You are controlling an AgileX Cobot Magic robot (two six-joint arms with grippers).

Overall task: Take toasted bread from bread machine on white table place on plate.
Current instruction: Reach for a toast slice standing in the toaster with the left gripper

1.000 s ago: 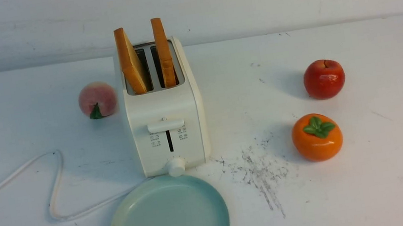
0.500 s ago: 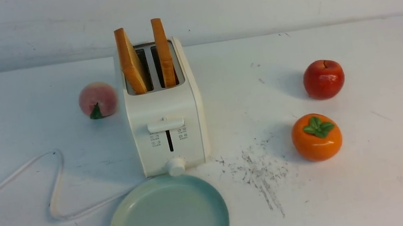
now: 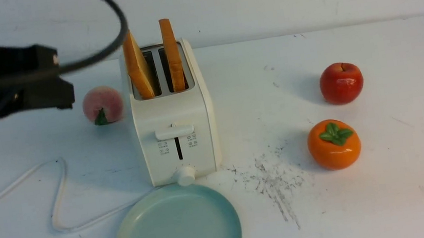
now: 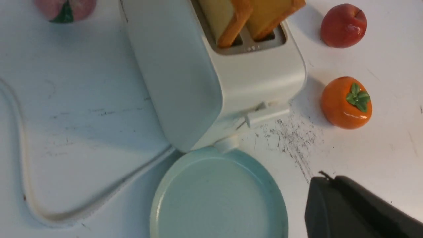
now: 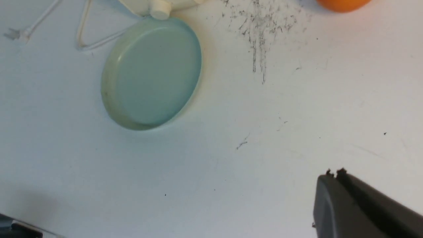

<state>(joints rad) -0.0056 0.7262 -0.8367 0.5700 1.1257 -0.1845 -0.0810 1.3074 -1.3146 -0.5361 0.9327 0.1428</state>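
- Neither slice is resting on the plate [image 3: 179, 235]; the right wrist view is showing its full round. Both slices, the left slice of toast [image 3: 139, 69] and the right slice of toast [image 3: 172, 57], are standing in the cream two-slot toaster [image 3: 172, 112].
- The transfer is probably only beginning: gripping, lifting out and laying down are all remaining, for whichever slices are wanted.
- The slices are sticking up well above the metal top, showing the robot their narrow brown crust edges. Their broad faces are turning sideways, and each slice's plane is running away from the robot along its slot. The left slice is leaning towards the robot's left at its top; the right one is standing nearly upright. Being roughly square, they are offering no clear long axis beyond that plane.
- The left gripper [image 4: 330, 178] is keeping its fingers together, holding nothing. In the front view its arm [image 3: 10, 78] is reaching in on the robot's left, so the toast is lying to the right of it, apart; the exact depth is hard to judge.
- The right gripper [image 5: 335, 175] is also closing on nothing, its fingers together. The toast is standing well apart from them, ahead and towards the robot's left; the plate is lying to their left too.
- The left fingers are likely needing to open and line up across one slice's thickness, without nudging the other.
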